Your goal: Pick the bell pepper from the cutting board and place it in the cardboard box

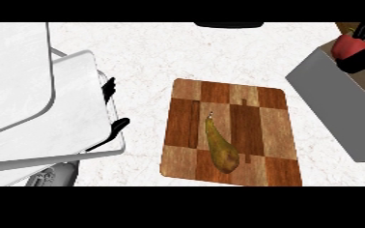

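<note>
At the far right edge of the counter, the right hand shows only as dark fingers wrapped about a red bell pepper, so it reads as closed on the fruit, holding it up over the cardboard box. The pepper sits high and near the box's far side, which I judge to be the carrying position just ahead of the release: it is off the cutting board altogether and well apart from it. The box appears as a grey slanting wall, its inside mostly cut off by the view's edge, so I cannot tell how far above the floor of it the pepper hangs.

Further out, a long brownish pear lies on the chequered board, left untouched because it is no part of the job.

At the left, the left hand rests beside its pale forearm, fingers relaxed and open, holding nothing, kept clear of the work.
</note>
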Robot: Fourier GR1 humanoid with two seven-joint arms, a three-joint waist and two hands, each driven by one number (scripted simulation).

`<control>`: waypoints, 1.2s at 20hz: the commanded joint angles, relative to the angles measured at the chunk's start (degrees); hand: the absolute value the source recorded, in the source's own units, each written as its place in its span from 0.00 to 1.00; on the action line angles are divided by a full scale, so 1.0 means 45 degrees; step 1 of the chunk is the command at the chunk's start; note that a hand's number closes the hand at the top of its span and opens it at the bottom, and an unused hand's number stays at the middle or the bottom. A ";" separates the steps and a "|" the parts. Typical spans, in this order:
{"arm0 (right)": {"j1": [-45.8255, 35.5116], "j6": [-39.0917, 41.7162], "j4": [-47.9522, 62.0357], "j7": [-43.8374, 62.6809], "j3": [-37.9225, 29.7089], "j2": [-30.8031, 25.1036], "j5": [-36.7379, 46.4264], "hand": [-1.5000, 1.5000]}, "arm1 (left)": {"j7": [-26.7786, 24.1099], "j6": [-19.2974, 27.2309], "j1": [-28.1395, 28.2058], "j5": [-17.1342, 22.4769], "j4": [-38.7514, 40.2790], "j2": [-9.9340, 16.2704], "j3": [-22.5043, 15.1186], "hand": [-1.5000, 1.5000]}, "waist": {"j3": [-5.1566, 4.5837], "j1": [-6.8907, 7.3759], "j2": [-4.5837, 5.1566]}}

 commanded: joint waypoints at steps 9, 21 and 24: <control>0.1101 0.3805 0.2814 -0.2494 -0.0980 -0.1873 -0.1985 0.00 | 0.0630 -0.0267 -0.1247 -0.0180 -0.1231 0.0772 0.0490 0.50 | 0.0384 0.0059 -0.0245; -0.0182 0.1069 0.2695 -0.5765 -0.5283 -0.0264 -0.6216 0.00 | -0.0275 -0.0189 -0.0872 -0.0410 -0.0622 0.0574 0.0526 0.50 | 0.0465 -0.0119 -0.0399; -0.0637 0.0398 0.3221 -0.5390 -0.6994 0.0059 -0.7617 0.00 | -0.0147 -0.0312 -0.1139 -0.0339 -0.0632 0.0683 0.0620 0.50 | 0.0448 -0.0184 -0.0350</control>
